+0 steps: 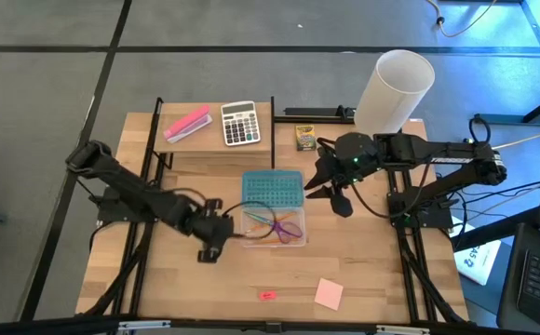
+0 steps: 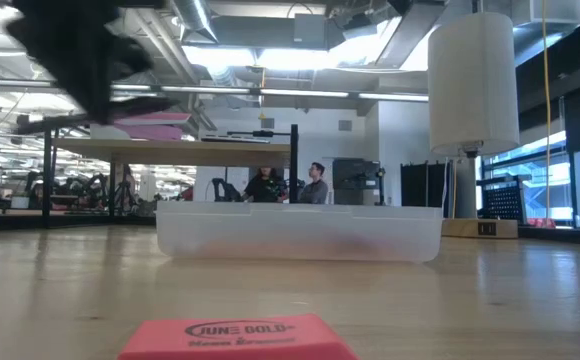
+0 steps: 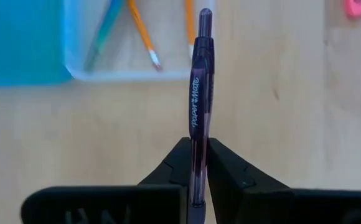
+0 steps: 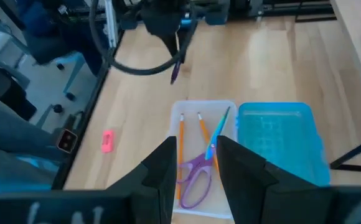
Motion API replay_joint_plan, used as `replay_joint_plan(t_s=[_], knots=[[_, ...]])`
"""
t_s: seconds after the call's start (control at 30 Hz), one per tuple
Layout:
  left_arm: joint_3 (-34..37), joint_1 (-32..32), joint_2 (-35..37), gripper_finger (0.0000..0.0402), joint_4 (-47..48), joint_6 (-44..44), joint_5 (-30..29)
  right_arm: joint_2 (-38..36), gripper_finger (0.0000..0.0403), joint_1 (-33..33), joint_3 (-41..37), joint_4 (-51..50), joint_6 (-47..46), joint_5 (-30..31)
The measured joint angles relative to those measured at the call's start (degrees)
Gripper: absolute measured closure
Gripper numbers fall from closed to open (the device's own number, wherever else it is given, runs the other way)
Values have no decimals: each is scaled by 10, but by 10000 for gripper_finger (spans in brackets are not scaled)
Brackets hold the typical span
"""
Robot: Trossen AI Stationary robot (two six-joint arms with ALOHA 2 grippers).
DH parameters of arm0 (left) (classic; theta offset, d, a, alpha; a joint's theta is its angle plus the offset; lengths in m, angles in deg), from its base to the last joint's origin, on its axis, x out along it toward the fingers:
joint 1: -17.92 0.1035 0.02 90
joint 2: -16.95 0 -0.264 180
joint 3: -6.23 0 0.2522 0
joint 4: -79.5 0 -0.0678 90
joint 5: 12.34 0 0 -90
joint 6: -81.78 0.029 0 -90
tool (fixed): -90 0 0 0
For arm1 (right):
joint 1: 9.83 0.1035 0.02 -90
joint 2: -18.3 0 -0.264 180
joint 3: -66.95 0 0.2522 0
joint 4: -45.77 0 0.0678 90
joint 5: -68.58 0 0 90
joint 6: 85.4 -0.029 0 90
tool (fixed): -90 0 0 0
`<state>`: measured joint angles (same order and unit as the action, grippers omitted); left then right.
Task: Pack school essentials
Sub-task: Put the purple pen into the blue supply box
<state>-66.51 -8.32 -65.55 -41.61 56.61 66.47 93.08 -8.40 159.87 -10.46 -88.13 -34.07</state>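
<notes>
Left gripper [image 3: 197,163] jaws clamp the pen [image 3: 200,93] beside the box [image 1: 272,226]; right gripper [image 4: 196,163] jaws narrow, holding nothing, above it.

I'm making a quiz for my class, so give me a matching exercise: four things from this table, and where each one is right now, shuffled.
Things:
1. dark purple pen
2. purple-handled scissors
3. yellow-green crayon box
4. pale pink sticky-note pad

Places:
A. on the bare table near its front edge
B. inside the clear box
C. held between the fingers of the left gripper
D. on the table at the back, beside the white-grey calculator

Pairs: 1-C, 2-B, 3-D, 4-A
</notes>
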Motion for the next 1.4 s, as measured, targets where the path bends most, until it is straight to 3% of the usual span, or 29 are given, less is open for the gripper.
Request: replay_joint_plan(t_s=[0.3, 0.57, 1.0, 1.4], knots=[[-1, 98, -8, 375, -135, 131, 3, -1, 287, 0, 0, -3, 4, 61], [-1, 152, -59, 375, -259, 181, 32, -1, 287, 0, 0, -3, 3, 76], [-1, 190, -122, 377, -297, 197, 78, -1, 287, 0, 0, -4, 4, 78], [0, 197, -160, 375, -297, 197, 79, -1, 287, 0, 0, -18, 4, 101]])
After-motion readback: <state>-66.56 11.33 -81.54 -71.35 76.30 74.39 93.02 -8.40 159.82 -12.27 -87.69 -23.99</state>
